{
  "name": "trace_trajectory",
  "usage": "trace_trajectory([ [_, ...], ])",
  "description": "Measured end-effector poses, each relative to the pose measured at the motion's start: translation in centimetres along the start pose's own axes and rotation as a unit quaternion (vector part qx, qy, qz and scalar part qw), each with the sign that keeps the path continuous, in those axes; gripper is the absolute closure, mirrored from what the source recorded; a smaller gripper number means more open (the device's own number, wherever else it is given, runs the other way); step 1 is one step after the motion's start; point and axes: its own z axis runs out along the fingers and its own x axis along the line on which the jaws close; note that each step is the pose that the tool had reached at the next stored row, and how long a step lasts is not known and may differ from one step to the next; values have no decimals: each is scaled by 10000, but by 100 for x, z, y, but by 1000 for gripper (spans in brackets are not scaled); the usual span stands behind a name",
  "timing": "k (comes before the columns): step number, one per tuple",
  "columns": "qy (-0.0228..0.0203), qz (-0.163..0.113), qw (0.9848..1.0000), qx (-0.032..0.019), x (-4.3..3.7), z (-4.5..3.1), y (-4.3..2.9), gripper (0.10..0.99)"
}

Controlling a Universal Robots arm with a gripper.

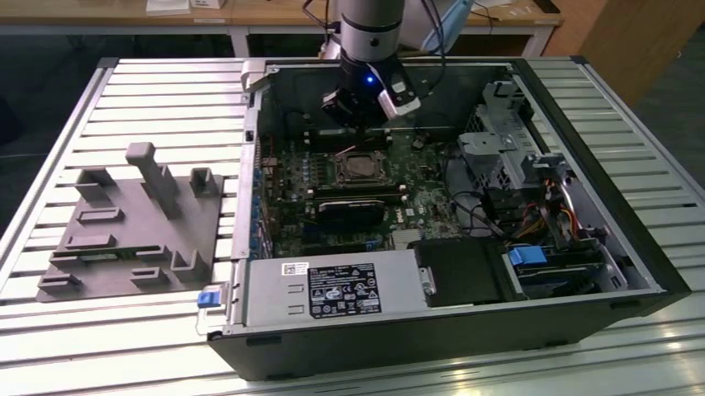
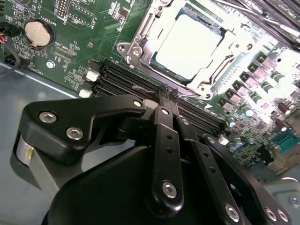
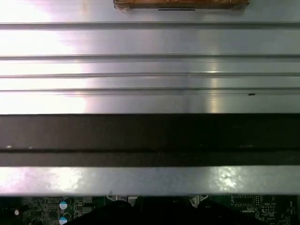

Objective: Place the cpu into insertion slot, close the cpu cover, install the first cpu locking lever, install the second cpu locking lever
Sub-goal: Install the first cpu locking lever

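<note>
The cpu [image 2: 190,47] sits under the cpu cover [image 2: 206,70] — thin, stiff, springy; the hand [image 2: 166,96], pinched narrow, holds nothing.

Light falls from above, soft and even in the exterior view, where the slatted table [image 1: 154,91] carries a pale sheen and the computer case [image 1: 617,272] interior stays dim. In the second wrist view, strong glare washes out the cpu [image 2: 187,44] face and the board beyond the closed jaws, while the gripper [image 2: 164,96] sits dark and slightly soft up close. In the first wrist view, bright streaks flare across the metal wall [image 3: 150,65].
</note>
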Motion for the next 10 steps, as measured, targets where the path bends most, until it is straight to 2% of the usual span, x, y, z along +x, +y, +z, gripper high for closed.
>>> trace_trajectory([
  [10,0,0,10000,0,-55,71,20,980],
])
